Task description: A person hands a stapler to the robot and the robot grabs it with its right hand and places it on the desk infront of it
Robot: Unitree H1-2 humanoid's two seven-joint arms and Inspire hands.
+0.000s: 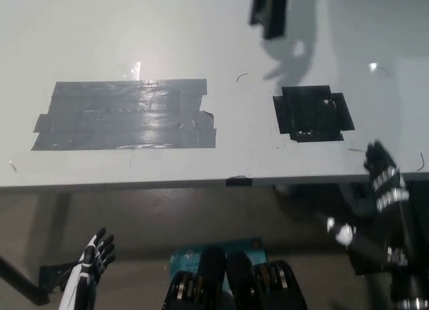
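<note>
— Two hands in view, neither holding anything. Where is the stapler?

— A dark object (269,12) hangs at the top edge of the head view, over the far side of the surface (201,42), throwing a shadow (291,59) onto it. I judge that to be the stapler being brought in, though it is cut off and I cannot see who holds it.

— And the right hand?

— The black right hand (382,179) sits just past the near edge of the surface at lower right, raised, well apart from the object. Whether its fingers are spread or pressed together I cannot tell; it is dark and blurred.

— The left hand?

— The white left hand (94,256) rests low at lower left, below the surface edge, fingers a little apart, empty.

— So how should the reach go?

— My judgement: lift the right hand forward over the black tape patch (312,114), open wide before arriving, and close only once the object sits firmly between the fingers. Afterwards, set it down near that patch rather than on the large grey tape patch (124,116) to the left.
</note>
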